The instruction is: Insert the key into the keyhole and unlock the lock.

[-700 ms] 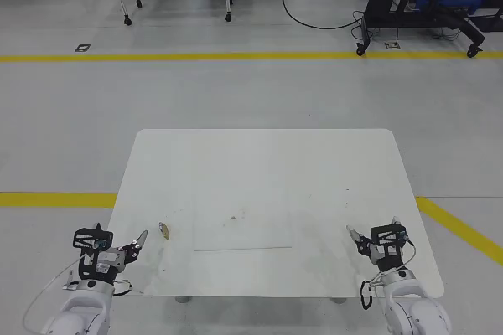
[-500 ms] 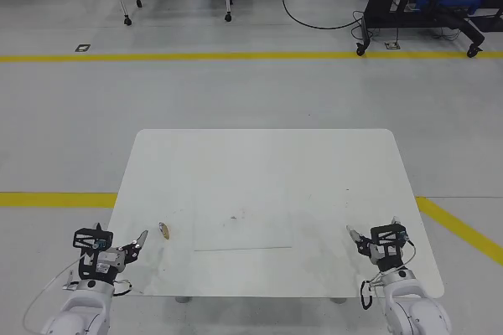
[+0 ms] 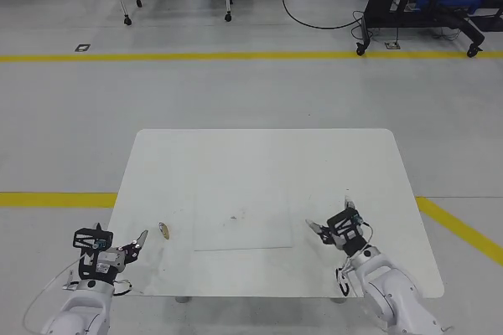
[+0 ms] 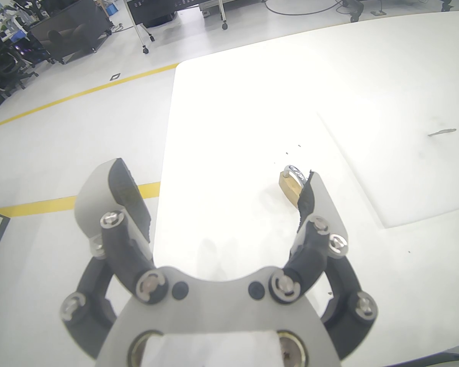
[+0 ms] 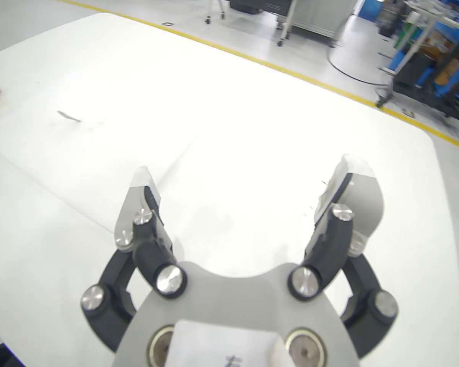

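Note:
A small brass padlock (image 3: 163, 229) with a silver shackle lies near the table's front left. In the left wrist view the padlock (image 4: 289, 187) sits just beyond one fingertip of my left gripper (image 4: 216, 177), which is open and holds nothing. In the top view my left gripper (image 3: 127, 245) hovers at the table's front-left edge. A thin dark key (image 3: 236, 219) lies flat near the table's middle; the left wrist view shows the key (image 4: 441, 132) far off. My right gripper (image 3: 329, 214) is open and empty over the front right, and the key (image 5: 69, 116) lies well to the left of my right gripper (image 5: 248, 173).
The white table (image 3: 260, 159) carries a thin white rectangular sheet (image 3: 243, 237) near its front middle, with the key on the sheet. The front edge runs close behind both grippers. Yellow floor lines and wheeled racks (image 3: 419, 21) lie beyond the table.
The right arm has swung from the front right corner inward toward the table's middle, its gripper still open. The left arm, padlock and key have not moved.

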